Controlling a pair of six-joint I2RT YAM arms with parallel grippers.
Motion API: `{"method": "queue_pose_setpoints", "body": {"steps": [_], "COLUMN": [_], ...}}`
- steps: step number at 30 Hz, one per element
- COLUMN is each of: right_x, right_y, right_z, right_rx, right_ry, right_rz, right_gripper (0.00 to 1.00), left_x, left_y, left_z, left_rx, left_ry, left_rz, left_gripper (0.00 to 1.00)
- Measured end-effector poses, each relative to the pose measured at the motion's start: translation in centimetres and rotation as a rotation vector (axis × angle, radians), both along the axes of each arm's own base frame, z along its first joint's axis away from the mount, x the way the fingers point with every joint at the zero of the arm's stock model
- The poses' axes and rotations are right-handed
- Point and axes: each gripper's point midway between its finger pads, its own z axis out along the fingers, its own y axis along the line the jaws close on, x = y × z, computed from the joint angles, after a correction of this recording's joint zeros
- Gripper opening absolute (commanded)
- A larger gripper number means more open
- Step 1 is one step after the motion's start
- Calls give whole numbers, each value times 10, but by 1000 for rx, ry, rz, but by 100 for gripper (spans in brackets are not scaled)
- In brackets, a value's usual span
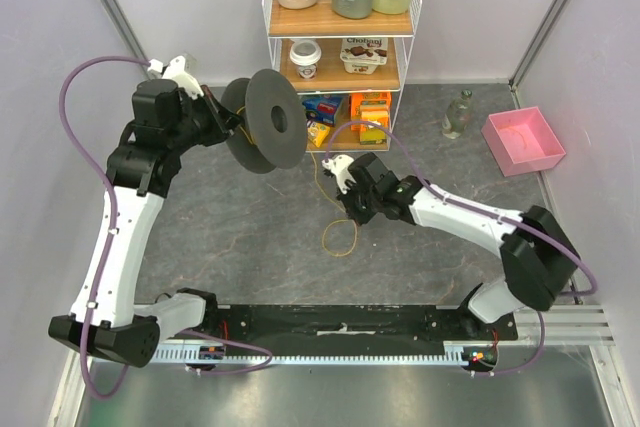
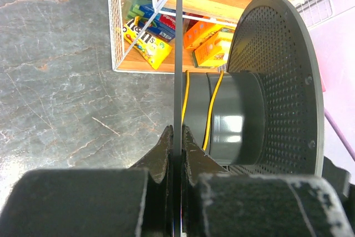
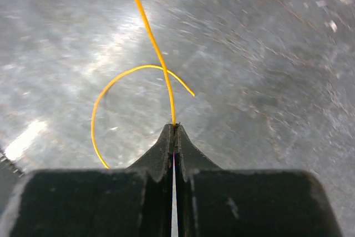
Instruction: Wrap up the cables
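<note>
Closest in, my left end effector [image 2: 176,142] is clenched on the thin edge of the spool's [image 2: 244,109] near flange, with the hub [image 2: 233,117] just beyond my fingertips. I hold the spool raised in front of the shelf [image 1: 340,77]. Two strands of the cable [image 3: 158,59] cross the hub, so by my reckoning only a turn or two is on. The rest of the hub is bare grey. My right end effector [image 3: 174,129] is pinched shut on the cable, low over the surface [image 1: 250,237]. From that pinch the cable runs up towards the spool, not quite taut. Below the pinch the free tail lies in one loose loop on the surface, just beside my fingers. I judge the wrapping barely begun. The length between pinch and spool is left to go round the hub, and so is the loop on the surface. I cannot see the cable's far end, nor how its start is fixed to the hub.
</note>
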Motion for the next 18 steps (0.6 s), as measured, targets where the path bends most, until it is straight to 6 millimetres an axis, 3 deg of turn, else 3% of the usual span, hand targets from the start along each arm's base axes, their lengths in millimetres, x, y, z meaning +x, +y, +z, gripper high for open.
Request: {"method": "queue_pose_setpoints", "body": {"steps": [5, 11, 18], "right_x": [-26, -49, -98], "right_y": [26, 58, 86], "right_z": [44, 94, 125], "right_rx": [101, 204, 304], "right_ry": [-86, -167, -148], "right_rz": [163, 351, 582], "right_gripper": [0, 0, 0], "left_x": [2, 3, 7], "left_y": [1, 6, 15], "left_z": [-3, -38, -48], "left_rx": [-6, 30, 77], "left_ry": [-9, 55, 56], "left_rz": [15, 36, 66], "left_gripper": [2, 2, 2]}}
